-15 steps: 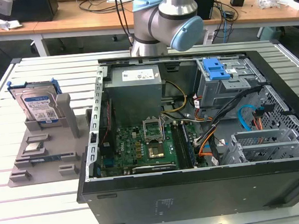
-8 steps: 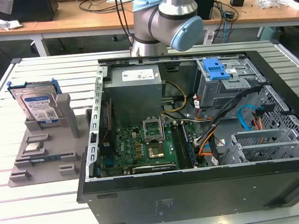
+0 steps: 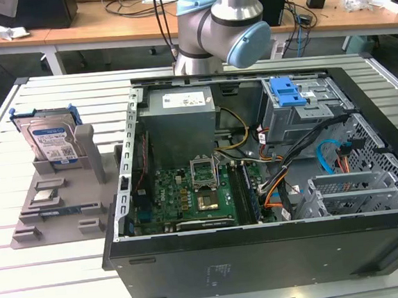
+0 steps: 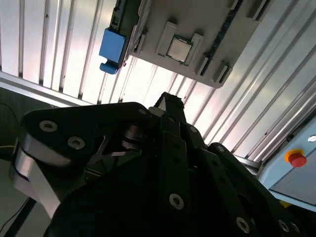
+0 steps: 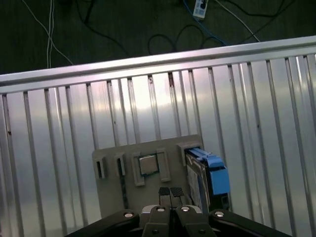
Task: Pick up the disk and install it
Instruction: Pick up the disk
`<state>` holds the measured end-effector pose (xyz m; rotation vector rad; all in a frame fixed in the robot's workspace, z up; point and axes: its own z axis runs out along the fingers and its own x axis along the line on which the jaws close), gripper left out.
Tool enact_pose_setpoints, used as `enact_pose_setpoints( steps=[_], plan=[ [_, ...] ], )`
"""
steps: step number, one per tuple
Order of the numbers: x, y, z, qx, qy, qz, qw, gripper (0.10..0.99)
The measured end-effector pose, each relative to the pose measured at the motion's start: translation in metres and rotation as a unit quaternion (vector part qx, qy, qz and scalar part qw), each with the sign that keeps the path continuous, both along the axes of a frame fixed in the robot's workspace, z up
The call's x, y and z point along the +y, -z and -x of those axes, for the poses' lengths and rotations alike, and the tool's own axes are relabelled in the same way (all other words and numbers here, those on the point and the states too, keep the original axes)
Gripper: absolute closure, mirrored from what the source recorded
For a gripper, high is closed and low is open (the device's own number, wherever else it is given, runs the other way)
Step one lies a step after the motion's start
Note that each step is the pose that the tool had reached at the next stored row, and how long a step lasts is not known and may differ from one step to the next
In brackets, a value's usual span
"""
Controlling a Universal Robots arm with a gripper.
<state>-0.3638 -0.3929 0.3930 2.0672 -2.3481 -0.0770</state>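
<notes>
Closed jaws clear of upright disk (image 5: 216, 178)

Shut above the disk (image 3: 50, 142); grey post (image 3: 91, 155) seemingly crowds it.

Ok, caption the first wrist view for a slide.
Shut gripper facing a grey plastic tray holding the blue-framed silver disk upright.

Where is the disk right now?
On the exterior view's left, the disk stands upright in the grey holder, near the silver chip, outside the open computer case.
</notes>
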Motion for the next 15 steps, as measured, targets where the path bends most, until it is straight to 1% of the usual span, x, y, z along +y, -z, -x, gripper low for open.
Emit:
enact_pose_setpoints(
  steps=[3,11,12,13,14,15],
  plan=[
    [0.0000,0.0000,0.0000,0.0000,-0.011,0.0000,0.9999,0.980],
    [0.0000,0.0000,0.0000,0.0000,-0.013,0.0000,0.9999,0.973],
    [0.0000,0.0000,0.0000,0.0000,-0.013,0.0000,0.9999,0.918],
    [0.0000,0.0000,0.0000,0.0000,-0.013,0.0001,0.9999,0.792],
    [0.0000,0.0000,0.0000,0.0000,-0.013,0.0000,0.9999,0.729],
    [0.0000,0.0000,0.0000,0.0000,-0.013,0.0000,0.9999,0.729]
  ],
)
